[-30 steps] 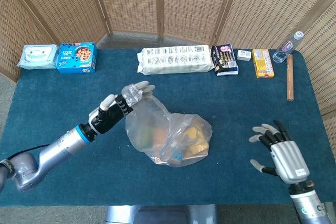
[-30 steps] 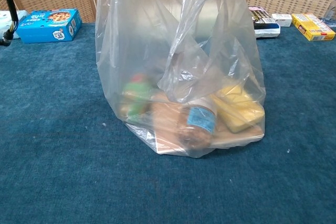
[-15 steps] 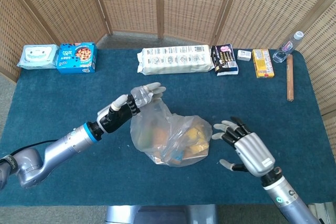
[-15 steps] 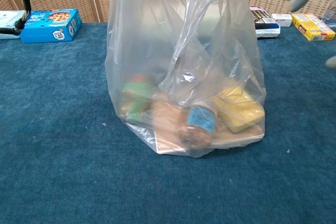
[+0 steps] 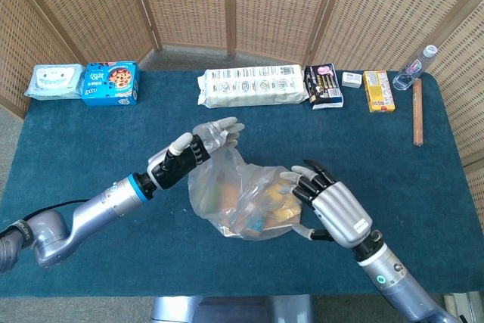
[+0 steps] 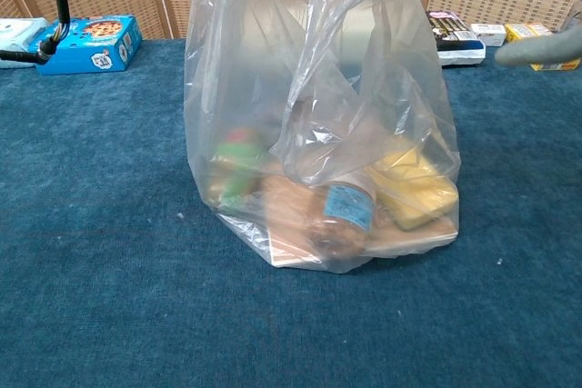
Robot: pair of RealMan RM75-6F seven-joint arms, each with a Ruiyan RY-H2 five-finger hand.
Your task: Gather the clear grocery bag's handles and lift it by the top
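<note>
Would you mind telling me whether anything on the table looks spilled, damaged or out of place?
Nothing stands out. The clear bag sits intact with its groceries inside, the left hand holds one handle, and the boxes along the far edge lie in a tidy row.

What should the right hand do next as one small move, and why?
Probably move the right hand up and left to the clear grocery bag's loose handle and close on it. The left hand already holds plastic at the bag's top, while the right hand hovers open beside the bag's right side, holding nothing.

Silver arms (blue wrist rings); each robot hand grey-backed, black-jointed.
</note>
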